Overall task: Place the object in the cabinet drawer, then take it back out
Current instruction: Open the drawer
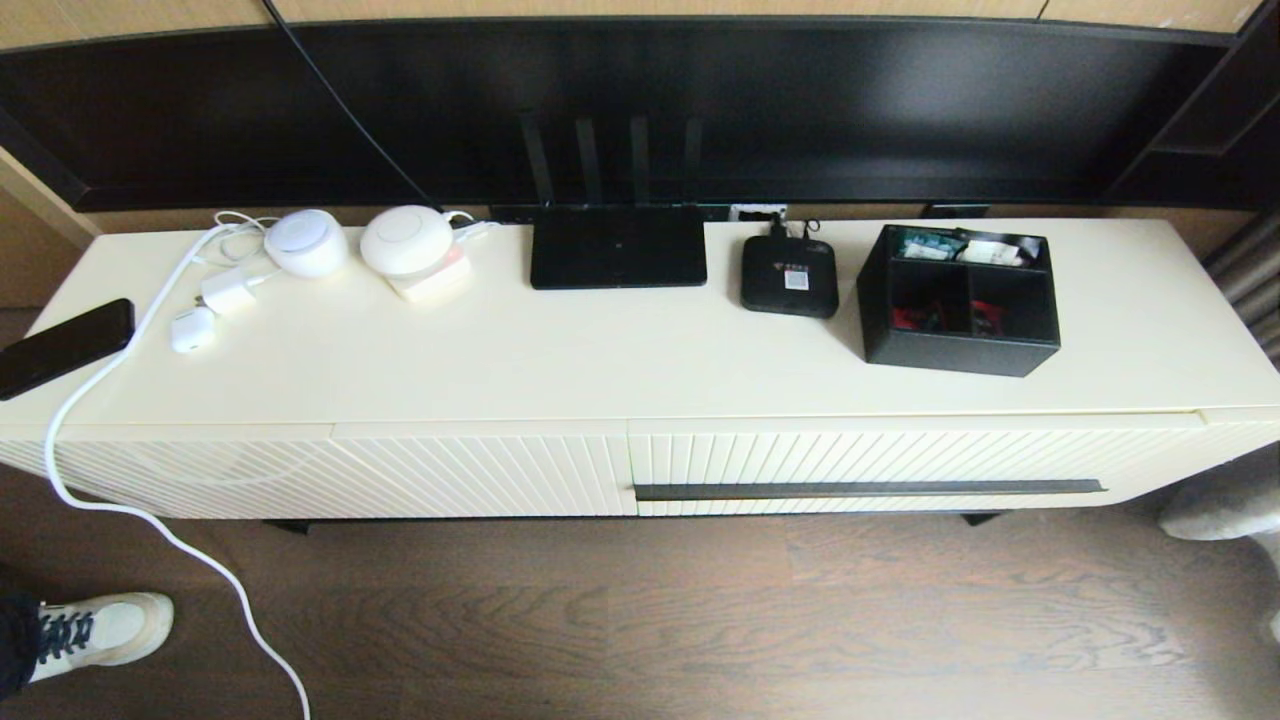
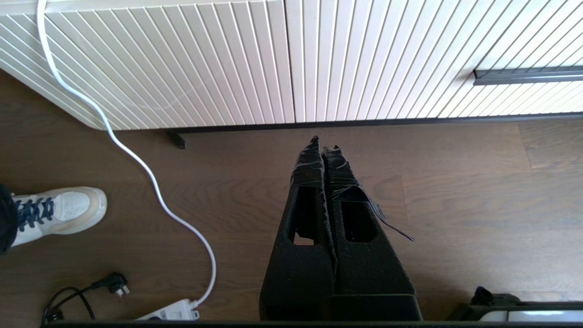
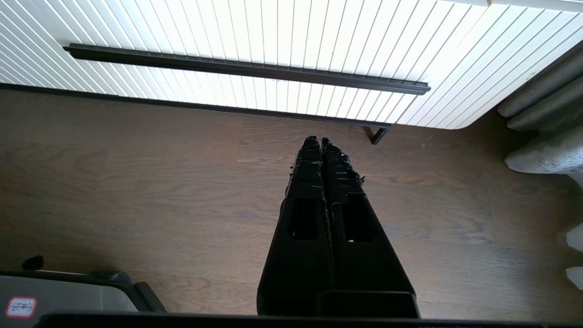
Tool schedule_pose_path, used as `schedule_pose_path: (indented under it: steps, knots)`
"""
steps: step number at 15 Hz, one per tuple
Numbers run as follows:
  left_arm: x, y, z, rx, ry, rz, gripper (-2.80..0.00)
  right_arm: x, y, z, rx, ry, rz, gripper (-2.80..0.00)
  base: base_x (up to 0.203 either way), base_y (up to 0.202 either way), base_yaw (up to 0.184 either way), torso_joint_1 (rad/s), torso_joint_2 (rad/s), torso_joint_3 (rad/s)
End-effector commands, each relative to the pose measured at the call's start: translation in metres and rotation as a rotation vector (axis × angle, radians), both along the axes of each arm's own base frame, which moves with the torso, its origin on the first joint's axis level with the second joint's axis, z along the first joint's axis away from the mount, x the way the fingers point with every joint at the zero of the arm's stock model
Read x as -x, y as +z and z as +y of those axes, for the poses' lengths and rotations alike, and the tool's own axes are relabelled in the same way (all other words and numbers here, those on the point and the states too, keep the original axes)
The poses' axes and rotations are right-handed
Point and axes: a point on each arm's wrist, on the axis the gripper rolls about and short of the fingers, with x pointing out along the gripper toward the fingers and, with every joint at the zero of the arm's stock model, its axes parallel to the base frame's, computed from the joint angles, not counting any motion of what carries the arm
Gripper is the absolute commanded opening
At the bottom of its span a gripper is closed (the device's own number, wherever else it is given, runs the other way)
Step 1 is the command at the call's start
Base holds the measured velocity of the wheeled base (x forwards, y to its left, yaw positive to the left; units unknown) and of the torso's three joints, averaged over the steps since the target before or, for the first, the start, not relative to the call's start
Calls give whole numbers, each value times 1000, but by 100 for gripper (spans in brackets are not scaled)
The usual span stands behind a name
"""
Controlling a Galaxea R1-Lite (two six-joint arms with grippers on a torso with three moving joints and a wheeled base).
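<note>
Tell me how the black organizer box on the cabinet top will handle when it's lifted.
The black organizer box looks rigid: straight walls and dividers, so it likely won't flex. Its flat base suggests it won't roll. The loose packets inside might shift or spill if it's tilted, so it is probably best kept level.

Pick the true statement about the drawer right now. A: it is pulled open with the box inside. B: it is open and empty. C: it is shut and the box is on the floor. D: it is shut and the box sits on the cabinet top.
D: the drawer front sits flush with the cabinet face, and the box stands on the cabinet top beside the set-top box.
</note>
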Motion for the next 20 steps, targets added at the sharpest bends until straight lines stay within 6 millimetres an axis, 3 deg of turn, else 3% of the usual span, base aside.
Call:
schedule_pose_path:
  steps: [1,9,12,15,20]
  knots:
    - [0,0,0,0,0,0,-280,0,0,0,2,0,0,-280,0,0,0,0,0,0]
    - [0,0,0,0,0,-1,-280,1,5,0,11,-4,-28,-280,0,0,0,0,0,0]
    - [0,0,0,0,0,1,-280,16,43,0,21,-9,-103,-280,0,0,0,0,0,0]
    - [0,0,0,0,0,-1,-280,31,95,0,45,-6,-85,-280,0,0,0,0,0,0]
    - [0,0,0,0,0,1,-280,-8,187,0,186,-4,26,-280,0,0,0,0,0,0]
